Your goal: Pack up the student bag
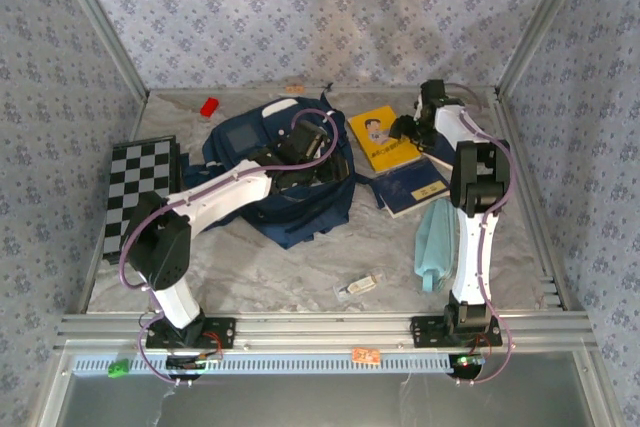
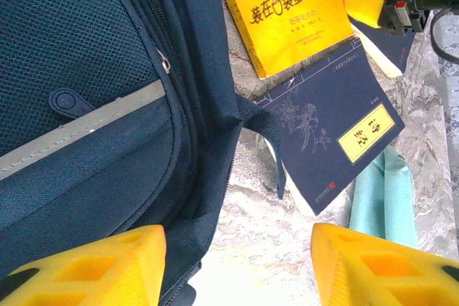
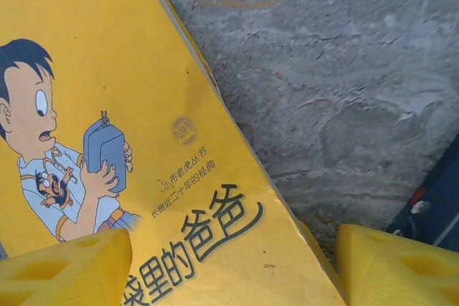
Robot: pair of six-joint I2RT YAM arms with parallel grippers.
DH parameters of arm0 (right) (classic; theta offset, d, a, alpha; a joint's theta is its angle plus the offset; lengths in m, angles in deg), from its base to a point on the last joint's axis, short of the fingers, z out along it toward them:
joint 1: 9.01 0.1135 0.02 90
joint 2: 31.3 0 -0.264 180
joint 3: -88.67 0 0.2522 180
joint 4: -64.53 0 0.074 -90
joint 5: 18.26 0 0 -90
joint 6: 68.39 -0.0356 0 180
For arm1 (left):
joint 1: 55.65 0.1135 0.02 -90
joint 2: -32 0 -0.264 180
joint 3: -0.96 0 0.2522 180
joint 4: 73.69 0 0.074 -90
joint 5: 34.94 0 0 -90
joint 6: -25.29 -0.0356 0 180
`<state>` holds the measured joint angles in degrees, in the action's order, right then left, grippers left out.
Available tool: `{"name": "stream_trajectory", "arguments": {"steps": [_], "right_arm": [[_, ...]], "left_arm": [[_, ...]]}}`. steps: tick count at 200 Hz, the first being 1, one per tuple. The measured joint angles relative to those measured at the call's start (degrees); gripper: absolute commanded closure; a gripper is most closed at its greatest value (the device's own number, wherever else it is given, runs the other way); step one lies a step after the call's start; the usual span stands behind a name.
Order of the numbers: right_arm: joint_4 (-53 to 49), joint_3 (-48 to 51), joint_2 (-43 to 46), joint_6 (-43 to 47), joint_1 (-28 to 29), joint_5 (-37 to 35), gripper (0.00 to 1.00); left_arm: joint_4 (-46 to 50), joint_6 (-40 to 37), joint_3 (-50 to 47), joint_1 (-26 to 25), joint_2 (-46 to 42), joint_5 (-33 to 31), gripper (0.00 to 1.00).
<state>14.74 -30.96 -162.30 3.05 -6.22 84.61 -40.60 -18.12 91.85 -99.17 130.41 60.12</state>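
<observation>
The student bag (image 1: 300, 215) lies mid-worktop (image 1: 280, 269). Left jaws gape empty over its 3 o'clock side, probably to steady it. Right jaws, wide and empty, straddle the yellow storybook (image 3: 143, 69) at the bag's 2 o'clock, apparently for pickup.

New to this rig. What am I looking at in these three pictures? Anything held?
Two robot arms bolted at the near edge of the table, each with a two-finger gripper. The wide picture is from a fixed camera above and behind them; the other two from cameras on the wrists. On the table: a navy student bag, a yellow book, a navy book, a teal cloth and a checkerboard. The left gripper is open over the bag's edge; the right gripper is open above the yellow book. Nothing is held.
</observation>
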Motion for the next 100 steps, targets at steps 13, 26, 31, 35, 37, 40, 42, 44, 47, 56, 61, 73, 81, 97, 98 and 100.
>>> {"name": "stream_trajectory", "arguments": {"steps": [13,26,31,35,37,40,42,44,47,56,61,73,81,97,98,100], "right_arm": [[0.9,3.6,2.1,-0.1,0.6,0.0,0.33],[0.7,7.0,4.1,-0.4,1.6,0.0,0.38],[0.6,8.1,4.8,-0.6,2.0,0.0,0.40],[0.6,9.0,5.3,-0.7,2.3,0.0,0.42],[0.6,9.6,5.6,-0.9,2.5,0.0,0.43],[0.8,10.4,6.1,-0.9,2.8,0.0,0.45],[0.9,10.8,6.3,-1.1,2.9,0.0,0.46],[1.1,11.5,6.8,-1.1,3.2,0.0,0.47],[1.4,12.3,7.3,-1.3,3.5,0.1,0.48],[1.9,14.6,8.9,-1.9,4.2,0.2,0.51],[2.1,15.8,9.7,-2.0,4.6,0.5,0.52],[2.8,18.5,11.5,-2.8,5.7,1.2,0.53],[3.2,19.9,12.4,-3.1,6.6,1.4,0.54],[3.8,22.0,13.6,-3.9,8.6,1.5,0.55],[3.8,22.3,13.7,-4.0,8.8,1.5,0.55],[3.9,22.5,13.9,-4.1,9.0,1.5,0.55]], "left_arm": [[0.0,0.0,0.0,0.0,0.0,-0.1,0.45],[0.0,0.0,0.0,0.0,0.0,-0.2,0.45],[0.0,0.0,0.0,0.0,0.0,-0.4,0.45],[0.1,0.0,0.0,0.0,0.0,-0.4,0.45],[0.1,0.0,0.0,0.0,0.0,-0.4,0.45],[0.1,0.0,0.0,0.0,0.0,-0.4,0.45],[0.1,0.0,0.0,0.0,0.0,-0.4,0.45],[0.1,0.0,0.0,0.0,0.0,-0.5,0.45],[0.1,0.0,0.0,0.0,0.0,-0.6,0.45],[0.1,0.0,0.0,0.0,0.0,-0.6,0.44],[0.1,0.0,0.0,0.0,0.0,-0.6,0.44],[0.2,0.0,0.0,0.0,0.0,-0.7,0.45],[0.2,0.0,0.0,0.2,0.0,-0.9,0.45],[0.3,0.0,-0.3,0.6,-0.3,-1.0,0.44],[0.3,0.0,-0.4,0.6,-0.4,-1.1,0.45],[0.3,0.0,-0.5,0.7,-0.5,-1.1,0.45]]}}
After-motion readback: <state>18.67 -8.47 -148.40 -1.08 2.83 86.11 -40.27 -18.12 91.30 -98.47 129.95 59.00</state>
